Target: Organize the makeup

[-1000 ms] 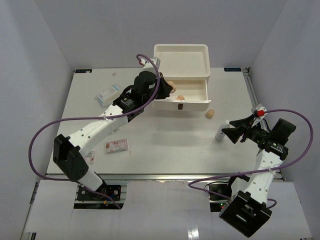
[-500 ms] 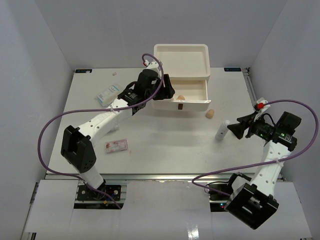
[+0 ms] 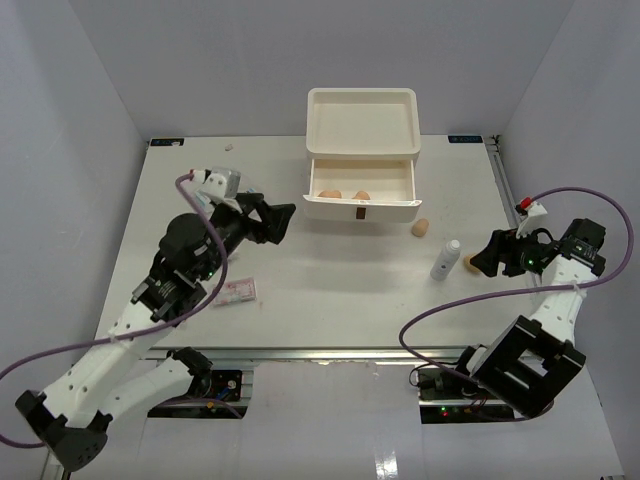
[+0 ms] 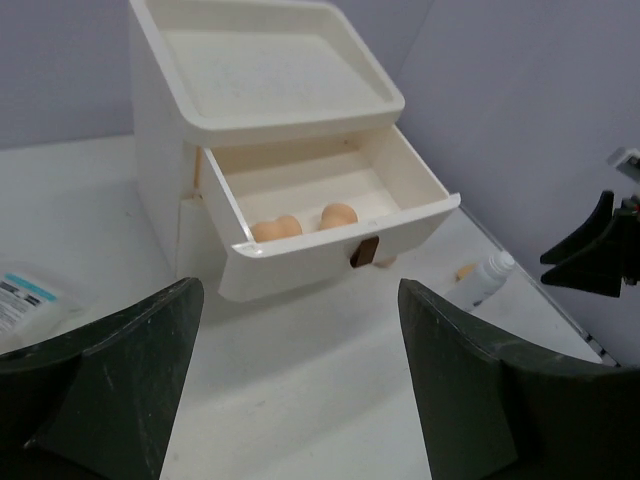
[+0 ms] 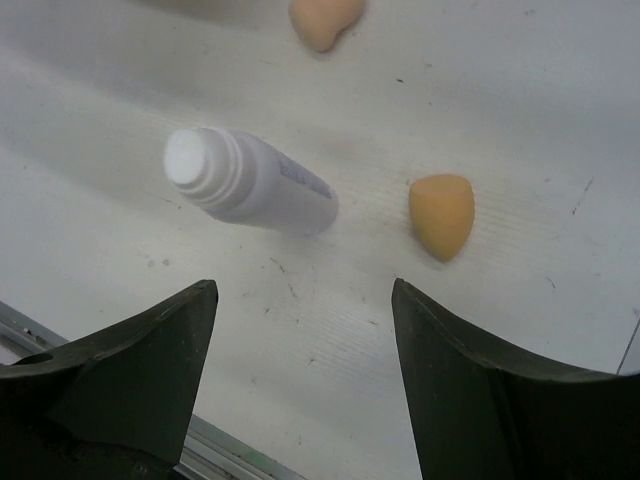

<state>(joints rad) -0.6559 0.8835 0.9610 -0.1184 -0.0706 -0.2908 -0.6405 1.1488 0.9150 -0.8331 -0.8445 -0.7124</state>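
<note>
Sponges catch the eye first: four tan, egg-shaped ones with a matte skin. Two sponges (image 4: 275, 229) lie side by side in the pulled-out drawer (image 4: 300, 265), toward its front wall, close together. A third sponge (image 3: 421, 228) sits on the table (image 3: 330, 270) just off the drawer's right front corner. The fourth sponge (image 5: 441, 214) lies further toward the near edge, pointed end down in the right wrist view. Just beside it, but not touching, is the white tube (image 5: 250, 182), a slim tube with a ribbed cap and faint bluish print down its side, standing on end.

The drawer belongs to a white box (image 4: 160, 150) at the far side of the table. It has an open tray on top and a brown handle (image 4: 365, 252) at the middle of the drawer front. A pink-labelled item (image 3: 235, 291) lies flat on the table, near the left arm. A clear packet (image 4: 20, 295) with white and blue contents shows at the left edge of the left wrist view.

The left gripper (image 3: 280, 222) is spread wide and grips nothing, hanging in front of the drawer, well apart from it. The right gripper (image 3: 478, 256) is also parted and grips nothing, hovering above the fourth sponge and the tube.
</note>
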